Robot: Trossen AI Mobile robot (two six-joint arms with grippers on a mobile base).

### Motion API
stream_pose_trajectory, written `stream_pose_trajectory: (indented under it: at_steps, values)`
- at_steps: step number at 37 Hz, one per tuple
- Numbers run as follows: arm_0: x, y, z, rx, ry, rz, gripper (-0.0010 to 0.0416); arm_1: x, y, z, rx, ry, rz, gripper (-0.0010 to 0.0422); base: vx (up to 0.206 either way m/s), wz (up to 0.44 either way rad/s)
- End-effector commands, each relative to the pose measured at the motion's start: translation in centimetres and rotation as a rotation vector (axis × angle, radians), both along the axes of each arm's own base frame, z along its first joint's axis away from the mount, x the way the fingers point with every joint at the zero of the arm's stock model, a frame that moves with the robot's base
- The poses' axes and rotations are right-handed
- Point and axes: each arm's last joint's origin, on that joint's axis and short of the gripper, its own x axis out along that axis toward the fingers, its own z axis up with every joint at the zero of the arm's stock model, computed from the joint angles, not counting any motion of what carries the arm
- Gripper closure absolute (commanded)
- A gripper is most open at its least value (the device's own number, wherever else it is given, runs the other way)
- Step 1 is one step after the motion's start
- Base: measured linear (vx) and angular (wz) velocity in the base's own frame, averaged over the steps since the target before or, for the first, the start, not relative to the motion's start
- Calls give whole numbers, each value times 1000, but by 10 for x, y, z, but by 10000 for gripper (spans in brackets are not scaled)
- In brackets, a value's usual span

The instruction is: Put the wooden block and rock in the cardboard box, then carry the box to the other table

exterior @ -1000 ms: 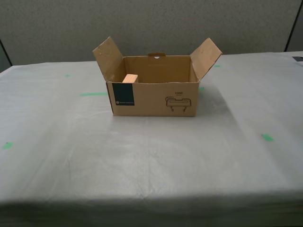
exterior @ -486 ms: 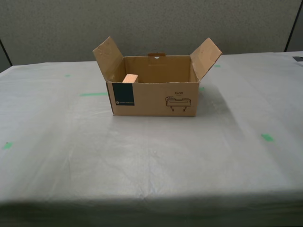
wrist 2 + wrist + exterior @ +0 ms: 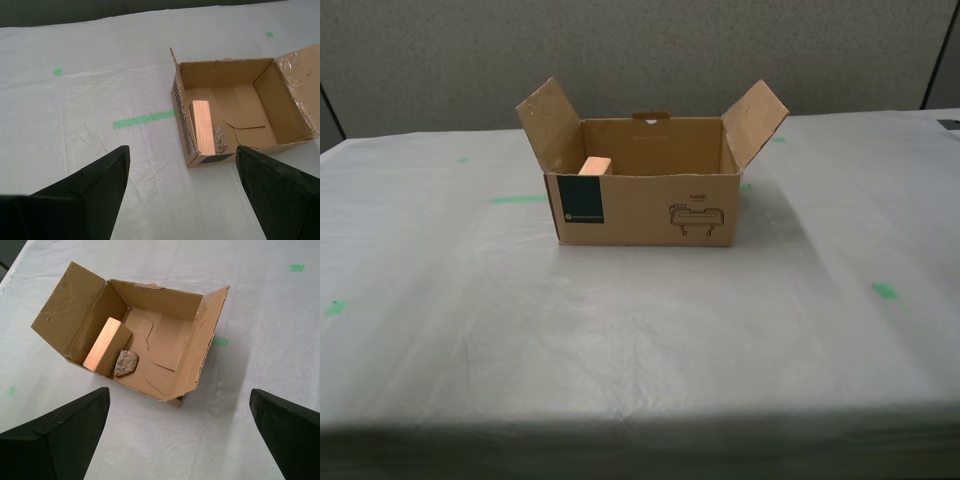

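Nearest, two grippers, both mine. My first gripper (image 3: pixel 177 432): jaws spread wide, nothing between them, hovering above the surface and looking down into the box. My second gripper (image 3: pixel 182 192): jaws likewise spread wide and empty, held above the surface beside the box. Neither gripper shows in the exterior view.

One surface: the wide table with a light grey, slightly wrinkled covering (image 3: pixel 640 340). Small green tape marks on it, six counted in the exterior view: one near the exterior view's left edge (image 3: pixel 335 308), one toward the exterior view's right (image 3: pixel 885 291), one strip just beside the box on the exterior view's left (image 3: pixel 517 199), one just beside the box on the exterior view's right, and two fainter ones farther back.

One brown corrugated cardboard box (image 3: pixel 645 210), standing upright on that surface, top open, two side flaps raised and splayed outward. On its front, one dark blue label and one printed line drawing.

Inside the box, two items. One small pale tan rectangular wooden block (image 3: pixel 102 344), standing on a long edge against a side wall. One small rough brownish-grey rock (image 3: pixel 126 363), lying on the box floor, touching the block.

Farthest, one grey speckled partition wall (image 3: pixel 640 50) behind the surface.
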Motion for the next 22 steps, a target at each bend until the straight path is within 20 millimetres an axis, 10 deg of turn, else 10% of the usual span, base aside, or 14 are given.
stream_pose_trajectory:
  at_steps: [1,22]
  values:
    - [0,0,0,0,-3,-1,16,0,0,1,2,-3,0,126,0,0]
    - [0,0,0,0,-3,-1,16,0,0,1,2,-3,-1,126,0,0]
